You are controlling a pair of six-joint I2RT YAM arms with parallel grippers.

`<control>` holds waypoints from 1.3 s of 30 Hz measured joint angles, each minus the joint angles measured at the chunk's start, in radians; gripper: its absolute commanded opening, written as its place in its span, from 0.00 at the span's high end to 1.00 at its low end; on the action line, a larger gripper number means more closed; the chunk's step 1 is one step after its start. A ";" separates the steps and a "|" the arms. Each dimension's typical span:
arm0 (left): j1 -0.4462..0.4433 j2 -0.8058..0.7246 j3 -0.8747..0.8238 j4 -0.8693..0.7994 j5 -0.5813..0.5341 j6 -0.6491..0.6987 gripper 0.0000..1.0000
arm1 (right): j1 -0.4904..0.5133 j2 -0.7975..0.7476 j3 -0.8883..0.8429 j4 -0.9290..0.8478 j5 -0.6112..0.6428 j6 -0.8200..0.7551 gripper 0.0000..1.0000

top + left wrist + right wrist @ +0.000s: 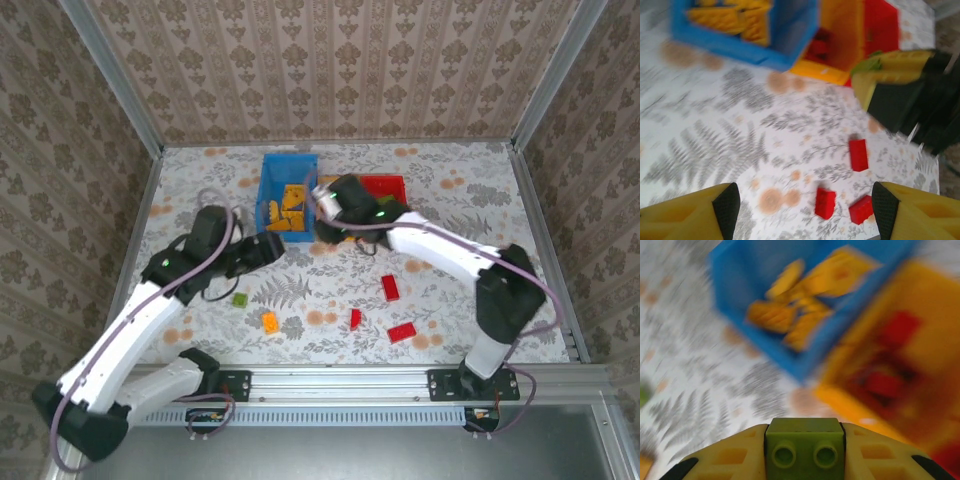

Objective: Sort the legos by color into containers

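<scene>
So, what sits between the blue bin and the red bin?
The smaller yellow-orange bin, with red pieces lying in it, stands between the blue bin and the red bin. The left wrist view shows it plainly.

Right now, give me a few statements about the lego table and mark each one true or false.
1. The right fingers grip a green lego. True.
2. The blue bin holds red pieces. False: it holds yellow-orange pieces.
3. The left fingers are shut on a red brick. False: they stand open with nothing between them.
4. Three red bricks lie loose on the table. True.
</scene>
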 measured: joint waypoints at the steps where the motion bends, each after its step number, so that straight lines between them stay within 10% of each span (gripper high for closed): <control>1: -0.029 0.042 0.035 0.020 -0.001 0.024 0.27 | -0.048 -0.022 -0.007 0.000 0.013 0.026 0.69; 8: -0.220 0.344 0.269 0.118 -0.017 0.218 0.26 | -0.289 0.102 0.072 -0.065 0.054 0.165 0.68; 24: -0.304 0.597 0.445 0.148 -0.048 0.395 0.25 | -0.324 0.406 0.359 -0.288 0.090 0.256 0.40; 39: -0.332 0.359 0.169 -0.037 -0.201 0.301 0.23 | -0.221 -0.092 -0.004 -0.042 -0.029 0.197 0.32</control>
